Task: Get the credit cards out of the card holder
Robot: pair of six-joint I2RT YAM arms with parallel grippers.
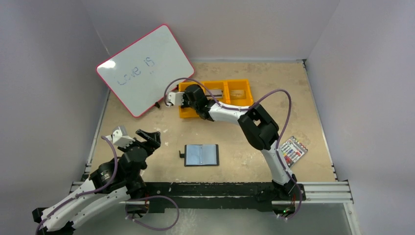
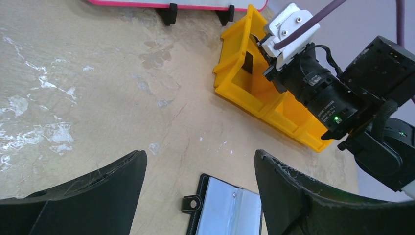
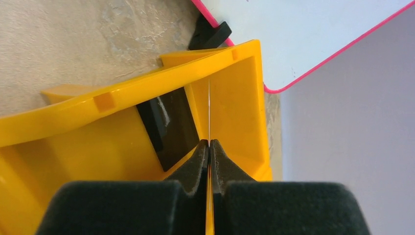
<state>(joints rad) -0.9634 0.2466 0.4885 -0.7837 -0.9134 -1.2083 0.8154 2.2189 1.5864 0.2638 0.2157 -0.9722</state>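
The black card holder (image 1: 201,155) lies open and flat on the table, its shiny grey sleeves up and its snap tab to the left; the left wrist view shows it (image 2: 227,210) low between my fingers. My left gripper (image 1: 141,139) (image 2: 200,156) hovers open to its left, holding nothing. My right gripper (image 1: 190,99) (image 3: 209,142) is shut on a thin credit card (image 3: 209,105), seen edge-on, over the left compartment of the orange tray (image 1: 244,81) (image 3: 73,117). A black card (image 3: 171,127) (image 2: 248,62) leans inside that compartment. Pale cards (image 1: 237,93) lie in the other compartments.
A pink-framed whiteboard (image 1: 144,68) stands propped at the back left, close to the tray. A pack of coloured markers (image 1: 293,150) lies at the right, beside the right arm. Grey walls enclose the table on three sides.
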